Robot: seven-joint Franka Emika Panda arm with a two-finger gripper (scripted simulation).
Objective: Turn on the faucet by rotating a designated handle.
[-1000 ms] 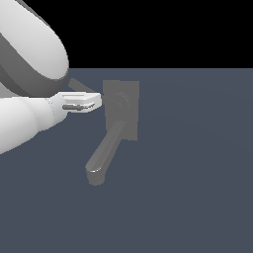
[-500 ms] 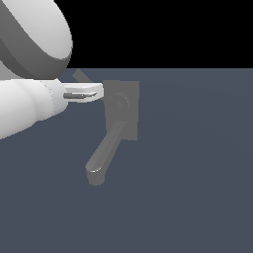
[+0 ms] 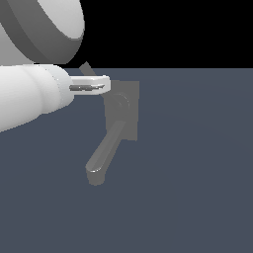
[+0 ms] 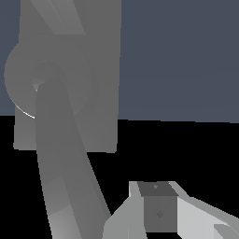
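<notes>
One tool (image 3: 101,85) in the exterior view, just beside the faucet (image 3: 121,116) backplate's upper corner, by the handle (image 3: 88,68); released or clenched: cannot tell. Spout angled down over the surface (image 3: 197,173).

In the wrist view, faucet (image 4: 65,84) close, one tool finger (image 4: 158,210) beside its spout.

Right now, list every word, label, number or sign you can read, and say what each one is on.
None: no text shows in either view.
The faucet, its spout and its handle are plain matte grey.
The pincer and the white arm carry no markings.
</notes>
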